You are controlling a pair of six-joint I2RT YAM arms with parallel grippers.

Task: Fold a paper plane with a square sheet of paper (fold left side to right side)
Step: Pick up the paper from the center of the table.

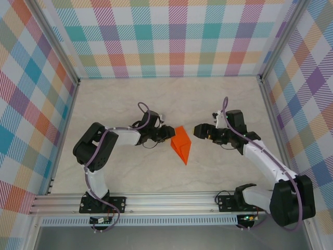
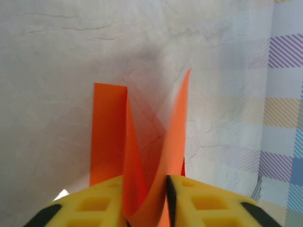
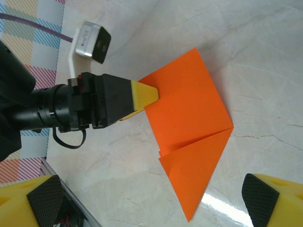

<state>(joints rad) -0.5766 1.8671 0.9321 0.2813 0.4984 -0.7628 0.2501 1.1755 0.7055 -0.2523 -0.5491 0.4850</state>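
Brightly, evenly lit from overhead. Soft grey shadow on the surface (image 2: 151, 56) in the left wrist view, with blurred foreground. White glare low in the right wrist view.

Left arm (image 1: 96, 151) and right arm (image 1: 273, 172): glossy black joint housings, white links between them. A purple cable (image 1: 143, 111) loops along each arm. Black base plates (image 1: 102, 202) sit at the bottom of the frame.

Left gripper (image 3: 150, 93): black wedge shape with yellow tips. The small white-and-black box (image 3: 92, 40) at upper left is probably its wrist camera. Its pads (image 2: 94, 205) are yellow with square recesses and black corners.

Right gripper (image 1: 198, 130): fingers (image 3: 45, 201) yellow, with black patches.
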